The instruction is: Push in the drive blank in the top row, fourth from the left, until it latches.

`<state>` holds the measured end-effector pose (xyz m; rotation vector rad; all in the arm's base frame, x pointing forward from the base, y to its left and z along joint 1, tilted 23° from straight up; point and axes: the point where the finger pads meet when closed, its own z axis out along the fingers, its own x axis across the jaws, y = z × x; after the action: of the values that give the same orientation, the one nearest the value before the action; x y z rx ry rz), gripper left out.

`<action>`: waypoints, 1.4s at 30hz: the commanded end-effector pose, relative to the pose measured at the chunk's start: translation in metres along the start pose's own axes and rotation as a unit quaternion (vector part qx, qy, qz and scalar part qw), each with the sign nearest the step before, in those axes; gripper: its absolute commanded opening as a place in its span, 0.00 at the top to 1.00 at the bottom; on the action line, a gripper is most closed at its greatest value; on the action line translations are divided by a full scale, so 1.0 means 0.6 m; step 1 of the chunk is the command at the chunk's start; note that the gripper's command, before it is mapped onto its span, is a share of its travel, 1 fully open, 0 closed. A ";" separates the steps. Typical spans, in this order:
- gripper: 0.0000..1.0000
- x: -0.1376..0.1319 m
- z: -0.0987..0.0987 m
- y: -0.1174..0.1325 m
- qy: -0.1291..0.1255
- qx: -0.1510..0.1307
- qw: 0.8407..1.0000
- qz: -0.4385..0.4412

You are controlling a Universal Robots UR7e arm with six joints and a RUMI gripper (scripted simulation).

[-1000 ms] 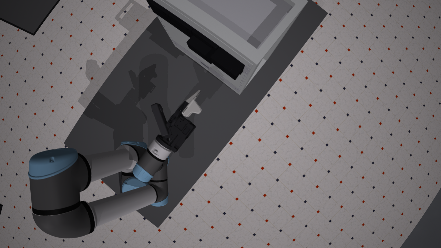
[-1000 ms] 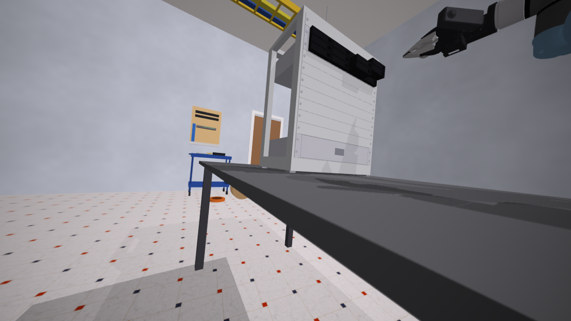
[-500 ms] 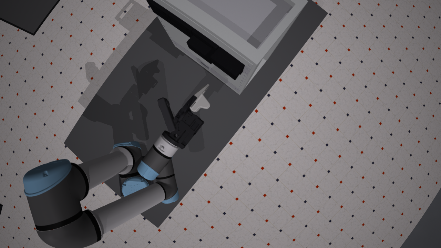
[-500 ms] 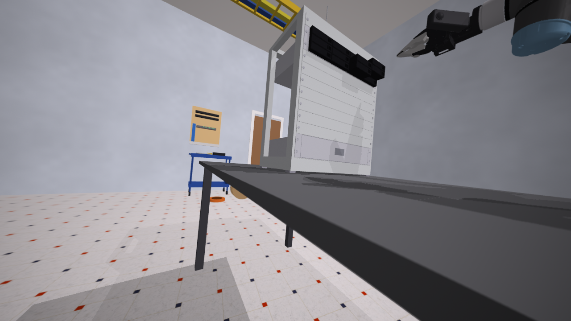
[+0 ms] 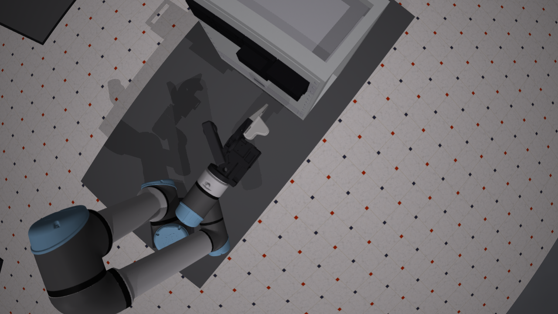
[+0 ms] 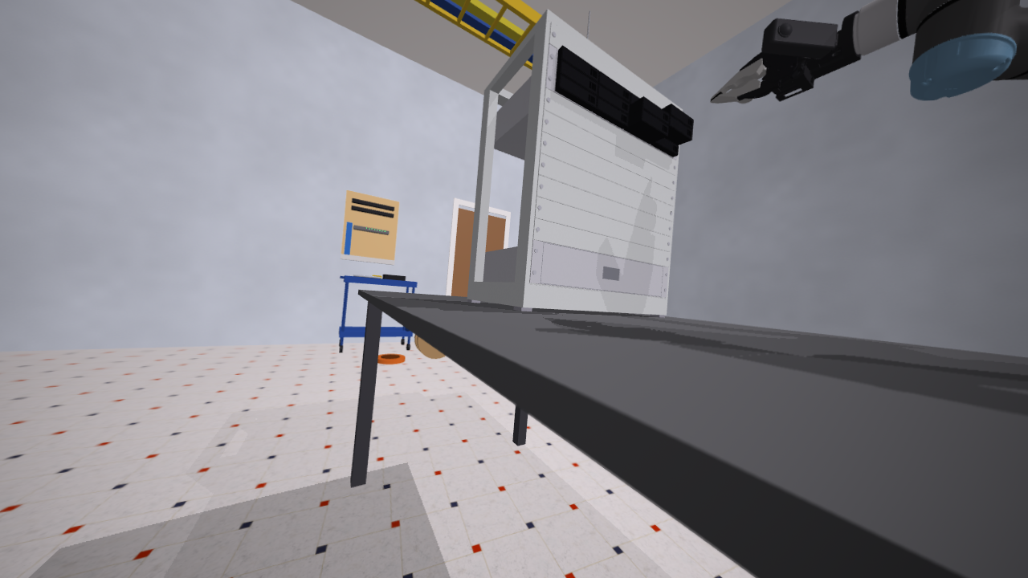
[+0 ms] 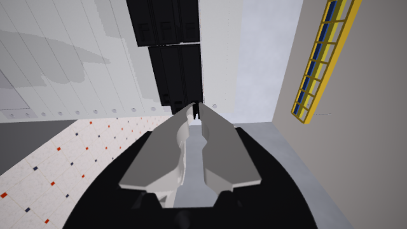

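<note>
The grey-white rack [image 5: 309, 108] [image 6: 603, 201] [image 7: 217, 48] stands upright, with black drive blanks high on its front. The top-row fourth blank [image 5: 290, 78] [image 6: 680, 120] [image 7: 192, 74] is at the right end and stands out from the front. The top-row third blank [image 5: 255, 58] [image 7: 190, 16] beside it stands out too. How far each lower blank protrudes is hard to tell. My gripper [image 5: 267, 104] [image 6: 712, 100] [image 7: 197, 104] is shut and empty. Its tips point at the rack, with a gap before the blanks. In the wrist view they overlap the fourth blank's outer end and hide part of it.
The rack stands on a dark table [image 5: 280, 150] [image 6: 719, 402]. A yellow cable ladder [image 6: 503, 21] [image 7: 318, 60] hangs behind and above the rack. A blue cart [image 6: 377, 331] stands on the floor beyond the table. The arm reaches in from in front of the rack.
</note>
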<state>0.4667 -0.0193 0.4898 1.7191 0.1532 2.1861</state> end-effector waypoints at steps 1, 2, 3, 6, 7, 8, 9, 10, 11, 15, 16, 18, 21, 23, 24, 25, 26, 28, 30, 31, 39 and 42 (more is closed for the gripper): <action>1.00 0.001 0.006 0.000 0.000 0.000 1.000 0.000; 1.00 0.001 0.008 0.000 0.000 0.000 1.000 0.000; 1.00 0.001 0.012 0.000 0.000 0.000 1.000 0.000; 1.00 0.001 0.020 0.000 0.000 0.000 1.000 0.000; 1.00 0.001 0.020 0.000 0.000 0.000 1.000 0.000; 1.00 0.001 0.025 0.000 0.000 0.000 1.000 0.000; 1.00 0.001 0.031 0.000 0.000 0.000 1.000 0.000; 1.00 0.001 0.037 0.000 0.000 0.000 1.000 0.000; 1.00 0.001 0.044 0.000 0.000 0.000 1.000 0.000; 1.00 0.001 0.070 0.000 0.000 0.000 1.000 0.000; 1.00 0.001 0.076 0.000 0.000 0.000 1.000 0.000; 1.00 0.001 0.085 0.000 0.000 0.000 1.000 0.000; 1.00 0.001 0.092 0.000 0.000 0.000 1.000 0.000; 1.00 0.001 0.093 0.000 0.000 0.000 1.000 0.000; 1.00 0.001 0.093 0.000 0.000 0.000 1.000 0.000; 1.00 0.001 0.094 0.000 0.000 0.000 1.000 0.000; 1.00 0.001 0.094 0.000 0.000 0.000 1.000 0.000; 1.00 0.001 0.094 0.000 0.000 0.000 1.000 0.000; 1.00 0.001 0.094 0.000 0.000 0.000 1.000 0.000; 1.00 0.001 0.094 0.000 0.000 0.000 1.000 0.000; 1.00 0.001 0.094 0.000 0.000 0.000 1.000 0.000; 1.00 0.001 0.094 0.000 0.000 0.000 1.000 0.000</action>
<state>0.5206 -0.0268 0.5041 1.7194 0.1530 2.1858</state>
